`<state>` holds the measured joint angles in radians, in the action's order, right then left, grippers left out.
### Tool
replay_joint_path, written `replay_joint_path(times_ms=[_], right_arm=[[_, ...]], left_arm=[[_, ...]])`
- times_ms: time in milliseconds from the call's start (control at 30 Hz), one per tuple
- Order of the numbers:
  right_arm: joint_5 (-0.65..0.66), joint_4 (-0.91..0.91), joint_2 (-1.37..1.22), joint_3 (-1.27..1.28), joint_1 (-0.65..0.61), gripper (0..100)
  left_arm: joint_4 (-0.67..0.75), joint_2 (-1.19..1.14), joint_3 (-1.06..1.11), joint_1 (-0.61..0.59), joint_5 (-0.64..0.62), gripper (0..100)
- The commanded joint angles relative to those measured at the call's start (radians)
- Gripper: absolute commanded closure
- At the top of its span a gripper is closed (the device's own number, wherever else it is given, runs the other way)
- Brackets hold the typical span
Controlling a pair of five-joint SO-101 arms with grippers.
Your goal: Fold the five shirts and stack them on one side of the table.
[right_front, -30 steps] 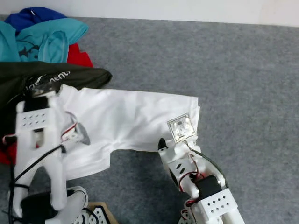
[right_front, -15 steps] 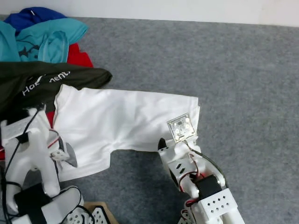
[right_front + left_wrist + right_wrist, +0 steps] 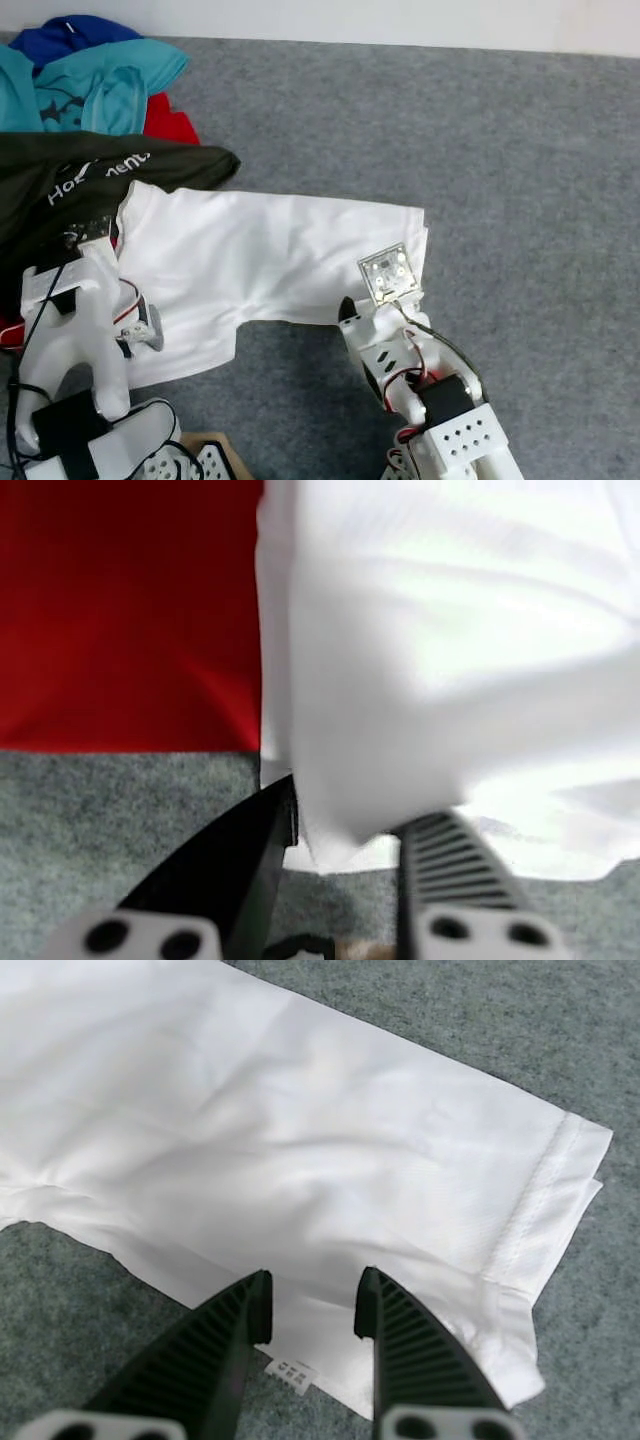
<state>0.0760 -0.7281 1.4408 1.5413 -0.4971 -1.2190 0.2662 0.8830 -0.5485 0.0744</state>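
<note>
The white shirt (image 3: 270, 250) lies spread flat on the grey table (image 3: 520, 150), left of centre. The left gripper (image 3: 350, 815) is at its near left corner, jaws apart with the shirt's bunched edge between them, beside a red shirt (image 3: 120, 610). The right gripper (image 3: 313, 1280) hovers over the near right hem, jaws open and holding nothing. A black shirt (image 3: 100, 170), teal shirt (image 3: 100, 85) and blue shirt (image 3: 70, 35) are heaped at the far left.

White lettering on black shirt (image 3: 150, 165), creased, not legible. Tiny label (image 3: 288, 1371) at white shirt (image 3: 300, 1160) hem, unreadable.
</note>
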Motion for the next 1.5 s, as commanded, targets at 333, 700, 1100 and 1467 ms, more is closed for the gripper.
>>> replay_joint_path(times_ms=[333,700,1100,1467], right_arm=[[0.014,0.012,0.004,-0.008,0.012,85.1],[0.015,0.012,0.004,-0.008,0.012,85.1],[0.015,0.012,0.004,-0.008,0.012,85.1],[0.015,0.012,0.004,-0.008,0.012,85.1]], left_arm=[[-0.044,0.005,-0.005,0.147,0.006,99],[-0.238,0.005,-0.171,0.217,-0.032,99],[-0.285,-0.002,-0.384,0.239,-0.161,98],[-0.287,-0.007,-0.476,0.326,-0.354,98]])
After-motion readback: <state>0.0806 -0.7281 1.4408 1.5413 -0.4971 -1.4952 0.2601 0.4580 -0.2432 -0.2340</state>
